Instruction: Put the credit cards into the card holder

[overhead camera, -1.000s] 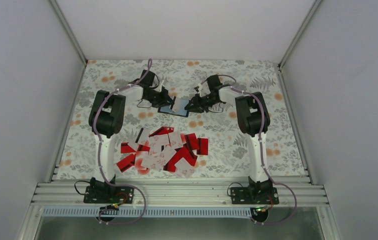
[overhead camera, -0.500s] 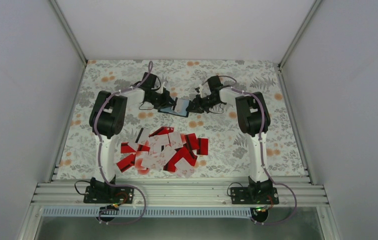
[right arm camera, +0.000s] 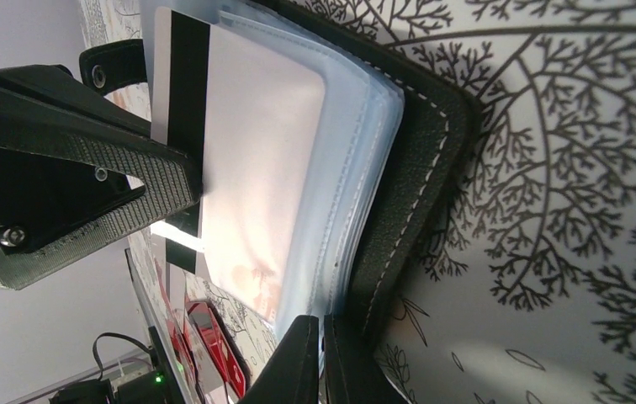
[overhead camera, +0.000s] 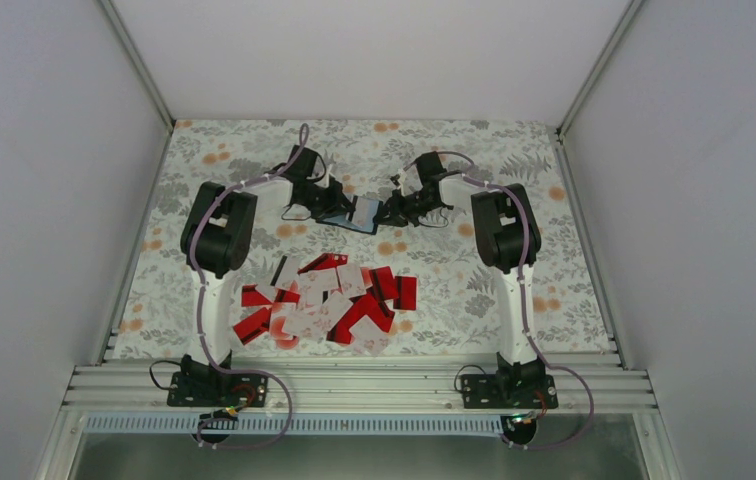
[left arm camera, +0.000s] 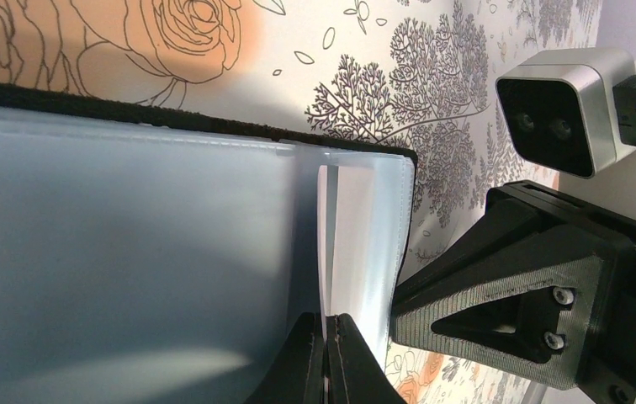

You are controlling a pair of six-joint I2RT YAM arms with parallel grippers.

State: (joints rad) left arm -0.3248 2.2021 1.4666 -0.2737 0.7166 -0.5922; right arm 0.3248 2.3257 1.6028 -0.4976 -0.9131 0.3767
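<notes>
The card holder (overhead camera: 352,221) lies open at the far middle of the table, black outside with pale blue-grey sleeves (left arm camera: 129,269). My left gripper (left arm camera: 326,337) is shut on the edge of a pale card (left arm camera: 324,244) that stands edge-on in a sleeve. In the right wrist view this card (right arm camera: 256,168) is white-pink with a dark stripe and sits partly inside the sleeve. My right gripper (right arm camera: 321,341) is shut on the edge of the holder (right arm camera: 416,168), pinching its sleeves and cover. The other credit cards (overhead camera: 324,300), red and white, lie in a heap in the near middle.
The two grippers face each other closely across the holder, left (overhead camera: 337,207) and right (overhead camera: 388,212). One finger (left arm camera: 500,278) of my right gripper and its camera (left arm camera: 563,109) fill the right of the left wrist view. White walls enclose the floral tablecloth (overhead camera: 514,290).
My left gripper has moved right, toward the holder and the right gripper, carrying the card further into the sleeve. The right gripper and the card heap have stayed put.
</notes>
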